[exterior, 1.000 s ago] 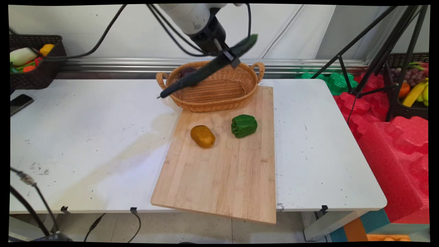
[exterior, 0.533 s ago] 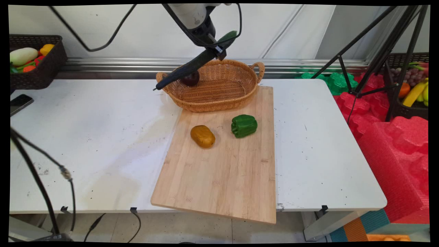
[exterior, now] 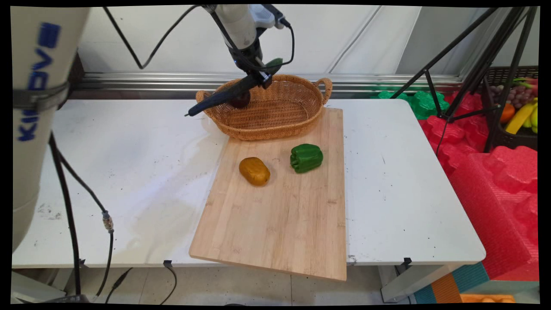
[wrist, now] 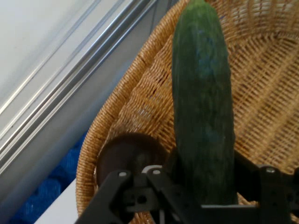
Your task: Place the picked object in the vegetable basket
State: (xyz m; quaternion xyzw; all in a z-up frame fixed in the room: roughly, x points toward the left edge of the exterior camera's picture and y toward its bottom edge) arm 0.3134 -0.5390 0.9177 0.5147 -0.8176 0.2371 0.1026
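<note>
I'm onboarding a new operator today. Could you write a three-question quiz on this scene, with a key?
1. What does the gripper hold?
2. True or false: the green pepper lies inside the wicker basket.
3. Which shares the cutting board with the pepper: A) the yellow-brown potato, B) the dark round item?

Key:
1. A dark green cucumber, slanted above the basket's left part.
2. False; it lies on the board.
3. A; the dark item is in the basket.

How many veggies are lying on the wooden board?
2. A green pepper lies on the wooden board toward its far right, and a brown potato sits to its left. The cucumber isn't on the board; the pincer holds it over the basket.
</note>
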